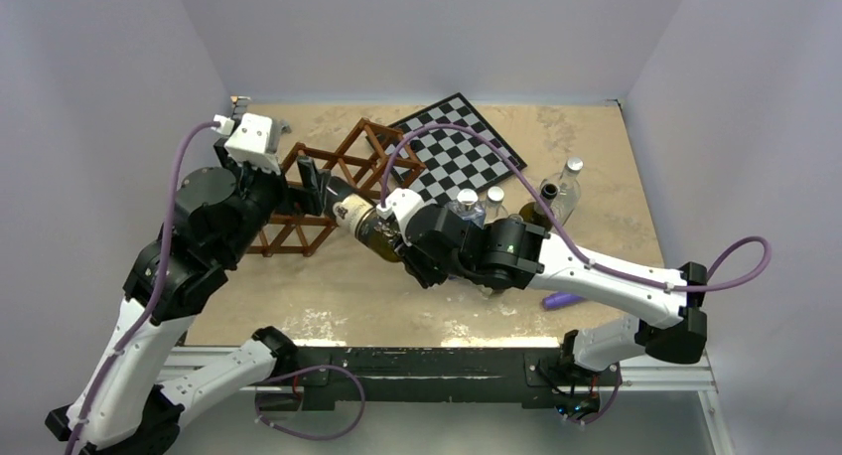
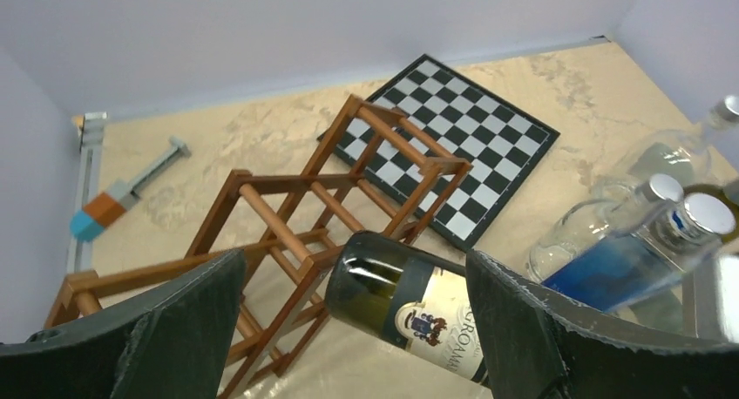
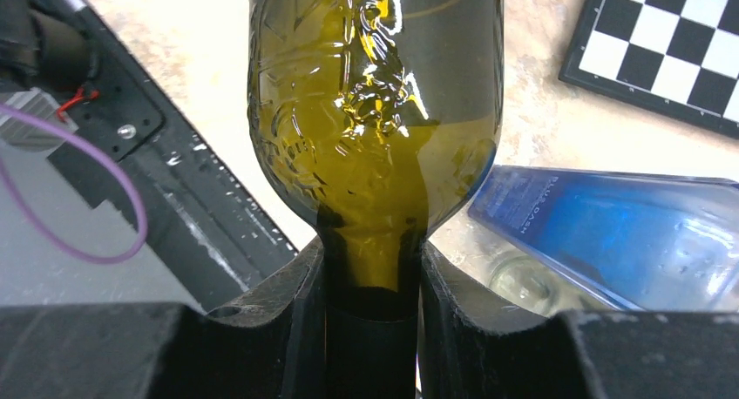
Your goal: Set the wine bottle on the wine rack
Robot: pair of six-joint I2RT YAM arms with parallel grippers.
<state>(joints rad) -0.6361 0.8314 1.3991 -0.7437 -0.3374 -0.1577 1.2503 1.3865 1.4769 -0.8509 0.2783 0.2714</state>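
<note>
- The wine bottle [image 3: 375, 111] is glossy olive-green glass with embossed relief near the shoulder and a cream paper label. It is held tilted above the beige marbled surface [image 1: 596, 177], left of its middle.
- The wine rack [image 2: 288, 233] is a reddish-brown lattice of thin wooden bars in square cells, lying toward the far left corner. The bottle's base points at its near end; contact cannot be told.
- The right arm stretches low and leftward across the surface. The left arm is bent, its wrist raised beside the rack.
- The right claw [image 3: 373, 277] is clamped on the bottle's neck. The left claw [image 2: 353, 268] is spread wide and holds nothing.
</note>
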